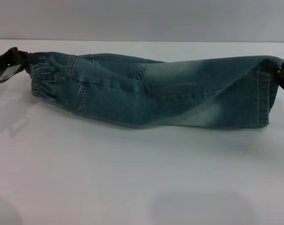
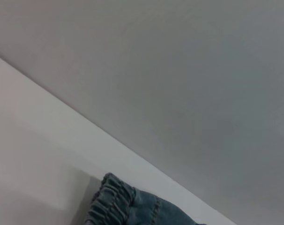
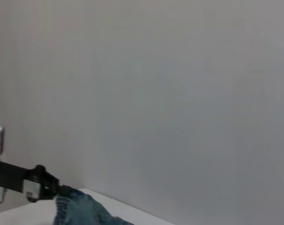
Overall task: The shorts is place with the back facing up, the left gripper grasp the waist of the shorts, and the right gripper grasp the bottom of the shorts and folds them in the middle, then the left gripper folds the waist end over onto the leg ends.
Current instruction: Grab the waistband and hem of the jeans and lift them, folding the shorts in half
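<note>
While seemingly pinched, shorts [image 1: 151,91] taut.

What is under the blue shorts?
Under the shorts is the white table; their lower fold rests on it. The left tool and right tool hold the ends. Anything beneath the denim is hidden.

The left claw [image 1: 26,60] is black and angular, with a pale silver-grey tag or plate at its 7 o'clock side. Seen from the right wrist, it [image 3: 62,190] is a black bar carrying a small white label, ending in a silver cylinder. The right claw [image 1: 279,68] is black and blocky.
</note>
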`<state>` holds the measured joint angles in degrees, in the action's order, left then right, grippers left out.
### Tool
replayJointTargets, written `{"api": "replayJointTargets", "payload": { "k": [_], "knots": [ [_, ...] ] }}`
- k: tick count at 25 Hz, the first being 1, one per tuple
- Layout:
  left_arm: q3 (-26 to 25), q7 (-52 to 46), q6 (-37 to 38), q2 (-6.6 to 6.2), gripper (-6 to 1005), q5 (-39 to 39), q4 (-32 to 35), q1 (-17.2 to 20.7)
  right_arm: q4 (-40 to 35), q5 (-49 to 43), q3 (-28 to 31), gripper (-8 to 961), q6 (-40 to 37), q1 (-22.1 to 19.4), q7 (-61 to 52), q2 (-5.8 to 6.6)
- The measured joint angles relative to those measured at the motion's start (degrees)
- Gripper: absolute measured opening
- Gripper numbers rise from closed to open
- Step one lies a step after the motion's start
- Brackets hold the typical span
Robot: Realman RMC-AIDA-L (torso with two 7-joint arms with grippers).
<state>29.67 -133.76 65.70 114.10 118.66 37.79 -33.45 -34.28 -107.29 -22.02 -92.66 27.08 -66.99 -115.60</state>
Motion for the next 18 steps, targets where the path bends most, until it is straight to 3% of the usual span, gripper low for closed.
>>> {"api": "replayJointTargets", "payload": {
  "k": [18],
  "knots": [
    [1.3,3.1,-5.3,2.43,152,0.2,-0.6,-4.7,3.6,-0.1,-1.7,42,17.7,2.9,-1.8,-0.51]
  ]
}}
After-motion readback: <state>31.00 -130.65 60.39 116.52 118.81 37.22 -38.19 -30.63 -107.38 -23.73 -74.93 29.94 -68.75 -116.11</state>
